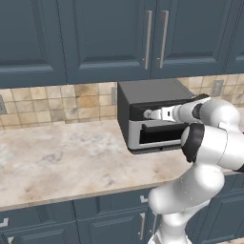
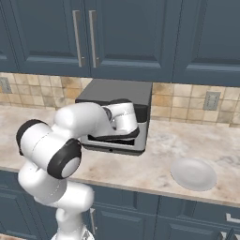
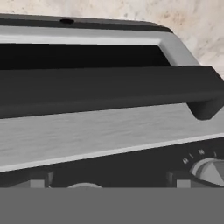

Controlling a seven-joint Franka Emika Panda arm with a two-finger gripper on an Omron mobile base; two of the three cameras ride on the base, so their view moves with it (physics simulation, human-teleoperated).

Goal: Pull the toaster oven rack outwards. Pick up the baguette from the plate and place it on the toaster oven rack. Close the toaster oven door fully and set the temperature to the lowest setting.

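Observation:
The toaster oven [image 1: 143, 93] stands at the back of the counter, and its door [image 1: 157, 136] is up against the front. In the hand view the door [image 3: 87, 131] and its dark handle bar [image 3: 109, 89] appear close up, rolled upside down. My gripper [image 1: 151, 114] is at the black control strip and open. Its fingertips [image 3: 37, 181] stand wide apart, with a small silver knob [image 3: 85, 186] low between them. Another knob [image 3: 209, 168] lies off to the right. The plate [image 2: 193, 173] is bare on the counter, right of the oven. The baguette and the rack are hidden.
Blue wall cabinets [image 1: 109, 38] with long handles hang just above the oven. The marble counter [image 1: 57, 162] stretches left of it. My own arm [image 2: 89, 124] blocks most of the oven front in the right base view. A wall socket [image 2: 212, 101] sits on the tiles.

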